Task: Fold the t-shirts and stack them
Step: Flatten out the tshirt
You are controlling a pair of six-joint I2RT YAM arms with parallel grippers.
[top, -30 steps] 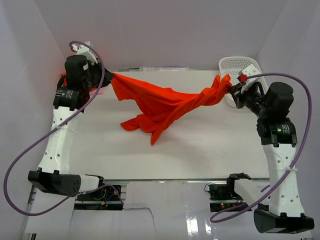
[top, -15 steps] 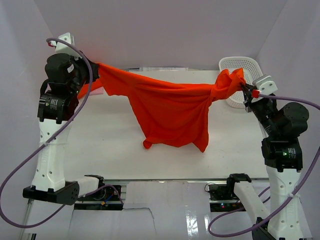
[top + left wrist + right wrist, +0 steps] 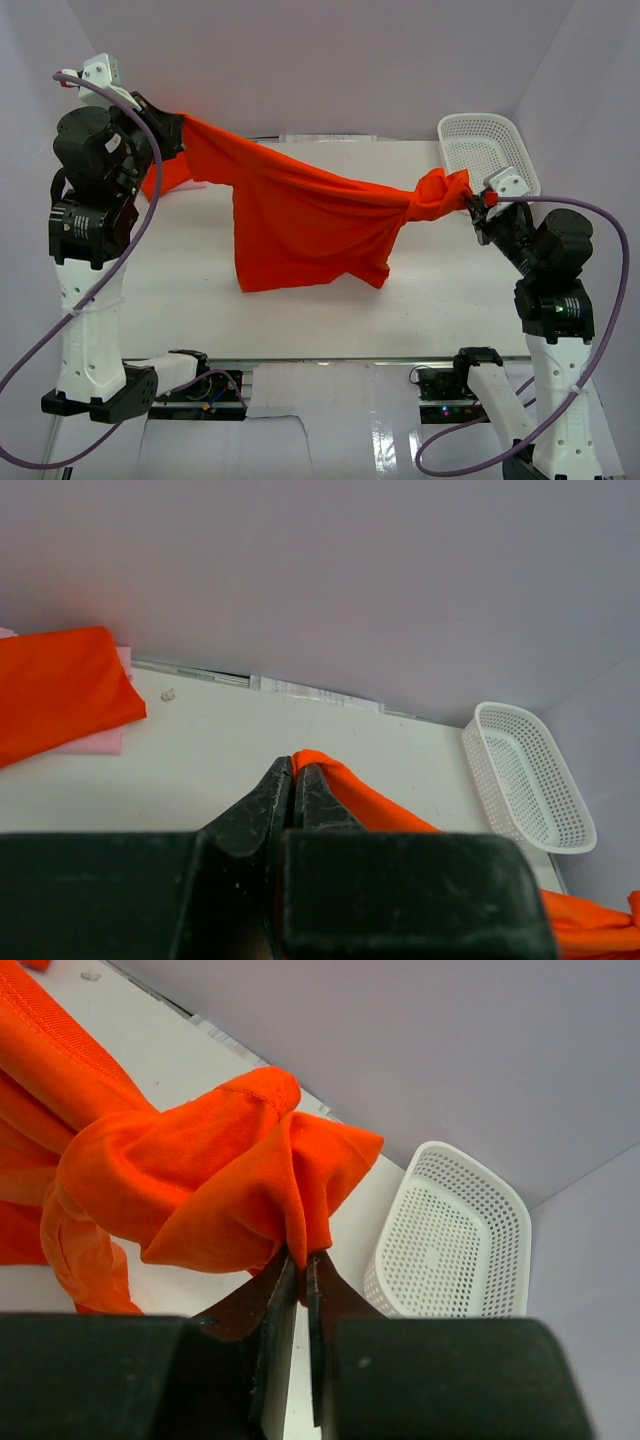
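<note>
An orange t-shirt (image 3: 300, 220) hangs stretched between my two grippers above the white table (image 3: 440, 290). My left gripper (image 3: 172, 128) is shut on one edge of it, raised high at the far left; the pinched cloth (image 3: 330, 785) shows at its tips in the left wrist view. My right gripper (image 3: 472, 200) is shut on the bunched other end (image 3: 220, 1175), lower, near the basket. The shirt's lower hem hangs down to about the table top. A folded orange shirt (image 3: 50, 685) lies on a pink one (image 3: 95, 742) at the far left of the table.
A white perforated basket (image 3: 488, 152) stands at the far right corner, also seen in the right wrist view (image 3: 450, 1240) and the left wrist view (image 3: 530, 775). White walls close in the table at the back and sides.
My left gripper has risen and moved left with the shirt. My right gripper rose, then came down and forward. The shirt has lifted off the table and spread out between them.
</note>
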